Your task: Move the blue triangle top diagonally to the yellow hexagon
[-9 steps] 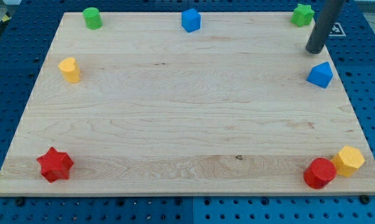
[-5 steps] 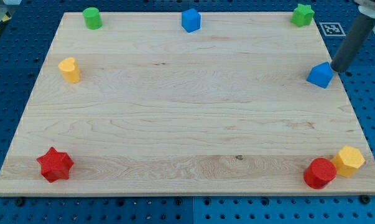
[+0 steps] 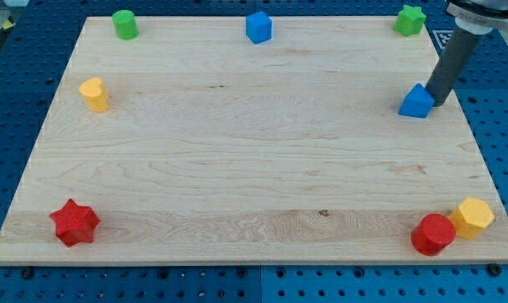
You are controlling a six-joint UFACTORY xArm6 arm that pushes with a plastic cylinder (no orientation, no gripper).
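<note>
The blue triangle (image 3: 416, 102) lies near the board's right edge, in the upper half. My tip (image 3: 435, 103) touches its right side. The yellow hexagon (image 3: 473, 218) sits at the bottom right corner, against the red block (image 3: 432, 234) on its left. The triangle is well above the hexagon and a little to its left.
A green star (image 3: 410, 19) is at the top right, a blue block (image 3: 259, 27) at the top middle, a green cylinder (image 3: 125, 24) at the top left. A yellow heart (image 3: 93, 94) stands at the left, a red star (image 3: 74, 223) at the bottom left.
My tip swung from above the triangle round to its right side and pushed it about 20 pixels to the left. The other blocks have not moved.
</note>
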